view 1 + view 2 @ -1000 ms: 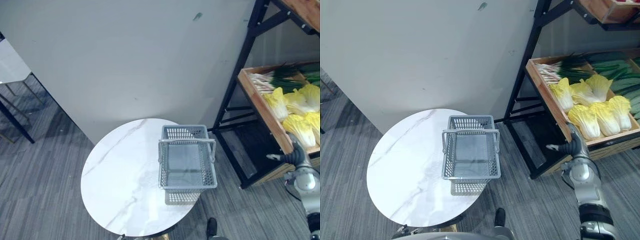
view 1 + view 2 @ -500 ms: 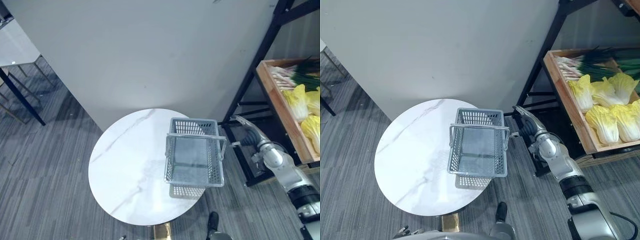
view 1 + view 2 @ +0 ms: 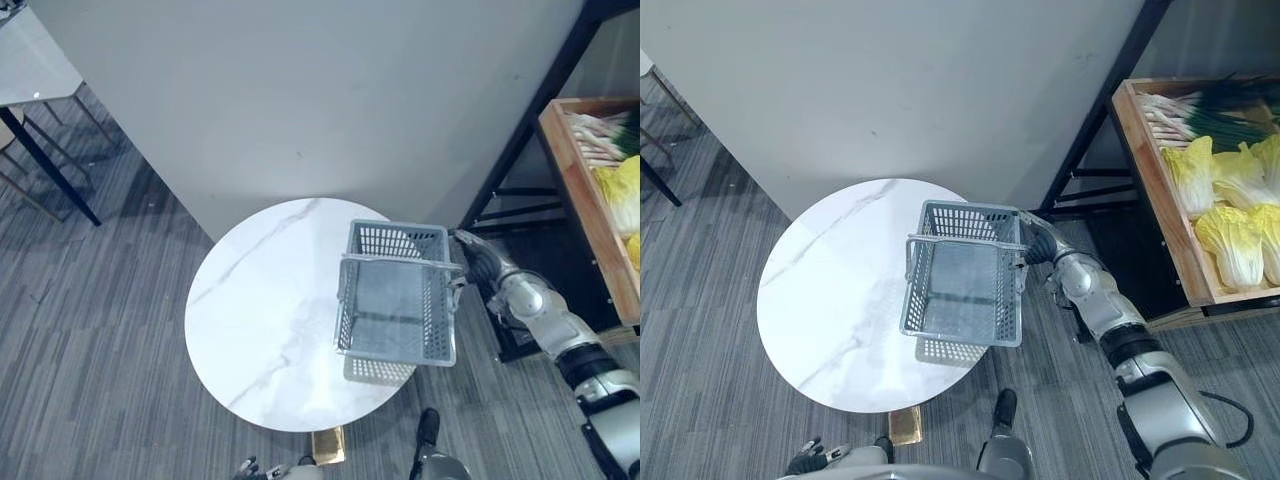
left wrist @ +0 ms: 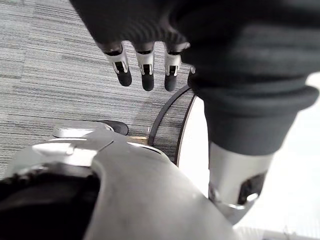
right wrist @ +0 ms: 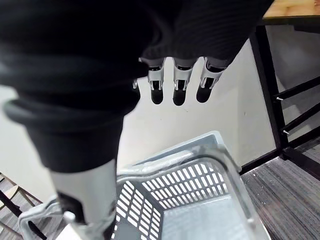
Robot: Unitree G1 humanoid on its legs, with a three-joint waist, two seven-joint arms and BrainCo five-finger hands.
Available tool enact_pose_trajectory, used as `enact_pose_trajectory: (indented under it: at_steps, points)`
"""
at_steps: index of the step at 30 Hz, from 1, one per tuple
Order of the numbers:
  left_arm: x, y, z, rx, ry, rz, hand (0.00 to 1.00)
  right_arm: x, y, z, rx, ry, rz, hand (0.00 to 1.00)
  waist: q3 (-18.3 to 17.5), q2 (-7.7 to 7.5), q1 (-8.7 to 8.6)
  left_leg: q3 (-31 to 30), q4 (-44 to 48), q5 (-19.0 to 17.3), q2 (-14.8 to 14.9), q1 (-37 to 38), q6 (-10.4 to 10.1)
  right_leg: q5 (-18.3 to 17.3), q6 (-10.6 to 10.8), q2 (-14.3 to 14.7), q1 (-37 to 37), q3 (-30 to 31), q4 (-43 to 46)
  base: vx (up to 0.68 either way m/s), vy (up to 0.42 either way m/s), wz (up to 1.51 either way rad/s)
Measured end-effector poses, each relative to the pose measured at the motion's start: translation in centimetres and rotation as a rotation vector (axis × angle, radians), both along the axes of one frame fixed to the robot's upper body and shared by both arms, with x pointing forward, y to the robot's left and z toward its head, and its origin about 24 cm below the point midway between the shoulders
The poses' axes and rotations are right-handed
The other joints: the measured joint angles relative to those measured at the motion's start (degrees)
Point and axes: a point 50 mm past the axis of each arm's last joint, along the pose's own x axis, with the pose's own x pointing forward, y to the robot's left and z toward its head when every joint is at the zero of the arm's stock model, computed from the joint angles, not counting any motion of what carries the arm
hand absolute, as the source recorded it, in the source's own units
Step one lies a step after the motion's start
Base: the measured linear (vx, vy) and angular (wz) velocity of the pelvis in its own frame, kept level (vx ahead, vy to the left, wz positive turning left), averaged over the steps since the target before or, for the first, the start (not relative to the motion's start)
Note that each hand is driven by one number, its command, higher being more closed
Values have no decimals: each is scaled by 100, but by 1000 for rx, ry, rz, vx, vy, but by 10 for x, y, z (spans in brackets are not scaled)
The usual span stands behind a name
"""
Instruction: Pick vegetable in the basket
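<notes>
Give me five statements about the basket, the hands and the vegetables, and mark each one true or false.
1. The basket holds a cabbage. False: it is empty.
2. The basket stands on the round white table, near its right edge. True.
3. The right hand is by the basket's right rim, fingers straight, holding nothing. True.
4. The left hand grips the basket's handle. False: it hangs over the floor with relaxed fingers.
5. The cabbages lie in the wooden crate. True.
</notes>
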Motion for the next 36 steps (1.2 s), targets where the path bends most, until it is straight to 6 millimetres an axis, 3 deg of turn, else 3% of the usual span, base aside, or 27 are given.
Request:
enact_pose_trajectory:
  at_steps: [14,23,24,36]
  points:
    - [8,2,2,3,-23,39,0,14,38,6,-61,-13,101,0,246,-134,78,-93,6,15,-72,-121,23,2,0,-75,-70,-12,1,3,2,3]
    - [18,7,5,19,-55,30,0,21,37,2,-232,18,109,0,472,-214,206,-259,110,18,-87,-284,27,2,0,-108,-87,-86,0,-11,-12,8]
    - [18,7,5,19,-56,28,0,21,34,-2,-240,31,100,100,484,-209,207,-298,113,20,-88,-285,30,2,0,-111,-86,-115,1,23,-5,14]
    - [28,5,7,27,-69,-23,0,28,12,0,-296,53,15,100,610,-211,319,-390,155,22,-121,-374,34,2,-1,-152,-80,-144,1,0,-4,3]
